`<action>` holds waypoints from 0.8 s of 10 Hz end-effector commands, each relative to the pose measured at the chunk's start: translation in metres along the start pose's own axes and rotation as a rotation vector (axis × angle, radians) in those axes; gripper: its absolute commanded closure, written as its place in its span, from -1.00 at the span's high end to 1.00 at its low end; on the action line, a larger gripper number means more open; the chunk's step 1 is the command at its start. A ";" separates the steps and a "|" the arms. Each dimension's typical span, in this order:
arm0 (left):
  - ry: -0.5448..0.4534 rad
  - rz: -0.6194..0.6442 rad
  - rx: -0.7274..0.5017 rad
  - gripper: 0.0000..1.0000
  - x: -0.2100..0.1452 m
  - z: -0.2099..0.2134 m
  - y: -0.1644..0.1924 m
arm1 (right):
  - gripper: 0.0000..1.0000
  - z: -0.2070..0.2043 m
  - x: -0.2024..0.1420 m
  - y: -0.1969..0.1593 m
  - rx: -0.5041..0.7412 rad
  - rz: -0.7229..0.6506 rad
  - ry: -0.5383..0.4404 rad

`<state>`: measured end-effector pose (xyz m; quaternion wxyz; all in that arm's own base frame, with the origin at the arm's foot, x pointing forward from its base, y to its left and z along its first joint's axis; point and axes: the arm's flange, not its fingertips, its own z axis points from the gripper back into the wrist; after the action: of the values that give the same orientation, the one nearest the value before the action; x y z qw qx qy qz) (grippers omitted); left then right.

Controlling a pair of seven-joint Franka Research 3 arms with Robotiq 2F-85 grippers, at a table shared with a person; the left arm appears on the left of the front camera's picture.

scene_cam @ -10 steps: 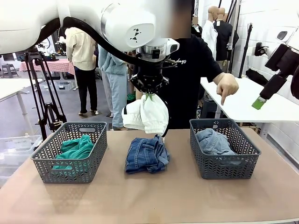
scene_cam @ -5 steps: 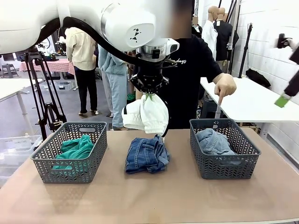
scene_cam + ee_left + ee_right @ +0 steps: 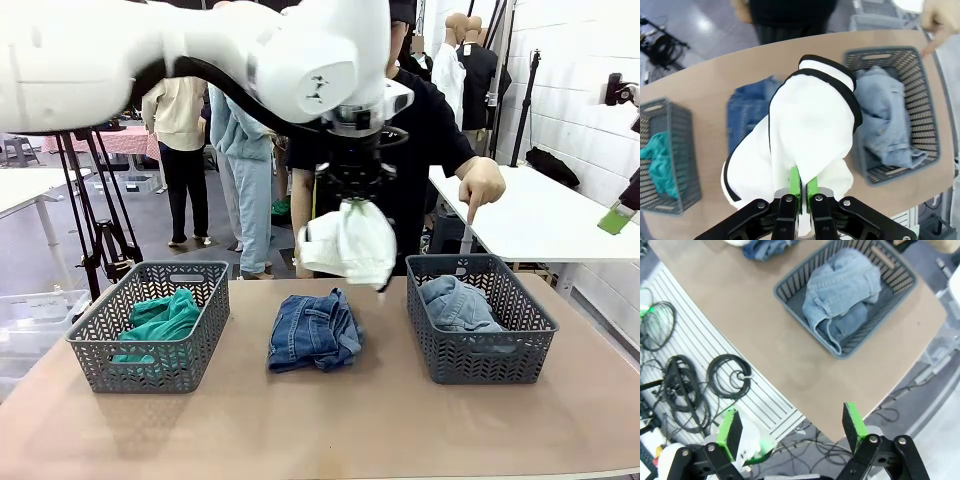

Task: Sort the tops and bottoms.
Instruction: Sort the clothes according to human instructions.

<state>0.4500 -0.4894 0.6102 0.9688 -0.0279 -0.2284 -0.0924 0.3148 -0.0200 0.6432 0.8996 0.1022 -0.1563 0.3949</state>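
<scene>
My left gripper [image 3: 355, 197] [image 3: 801, 186] is shut on the white bottoms with black edging [image 3: 350, 245] [image 3: 810, 125], which hang above the table between the middle and the right basket. Darker-blue denim bottoms [image 3: 313, 330] [image 3: 744, 112] lie folded on the table's middle. Pale-blue denim bottoms [image 3: 455, 303] [image 3: 842, 290] fill the right basket [image 3: 520, 345] [image 3: 790, 287]. The teal-green top [image 3: 160, 320] [image 3: 657, 165] lies in the left basket [image 3: 100, 345]. My right gripper [image 3: 792, 427] is open and high off the table's right edge, with one green pad [image 3: 616, 220] showing.
A person in a black T-shirt stands at the far side, one hand [image 3: 485, 185] pointing a finger down at the right basket. A white table [image 3: 540, 225] stands behind on the right. Cables [image 3: 685, 375] lie on the floor beside the table.
My left arm has carried the white bottoms to the right, from above the darker-blue denim toward the right basket. My right gripper has drawn back to the picture's right edge.
</scene>
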 end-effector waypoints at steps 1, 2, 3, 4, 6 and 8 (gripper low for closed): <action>-0.009 -0.025 -0.040 -1.00 0.024 -0.006 -0.032 | 1.00 0.000 0.003 -0.003 -0.010 -0.007 0.005; -0.018 -0.019 -0.056 -1.00 0.030 -0.007 -0.040 | 1.00 0.000 0.003 -0.003 -0.010 -0.007 0.005; -0.011 0.040 -0.016 -1.00 0.030 0.001 -0.038 | 1.00 0.000 0.003 -0.003 -0.010 -0.007 0.005; 0.000 -0.015 -0.057 -1.00 0.009 -0.014 -0.033 | 1.00 0.000 0.003 -0.003 -0.010 -0.007 0.005; 0.004 -0.005 -0.063 -1.00 0.014 -0.015 -0.036 | 1.00 0.000 0.003 -0.003 -0.010 -0.007 0.005; -0.033 -0.040 -0.151 -1.00 0.019 -0.026 -0.053 | 1.00 0.000 0.003 -0.003 -0.010 -0.007 0.005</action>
<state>0.4617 -0.5363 0.5989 0.9645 -0.0715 -0.2294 -0.1097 0.3153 -0.0196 0.6432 0.8992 0.1026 -0.1561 0.3956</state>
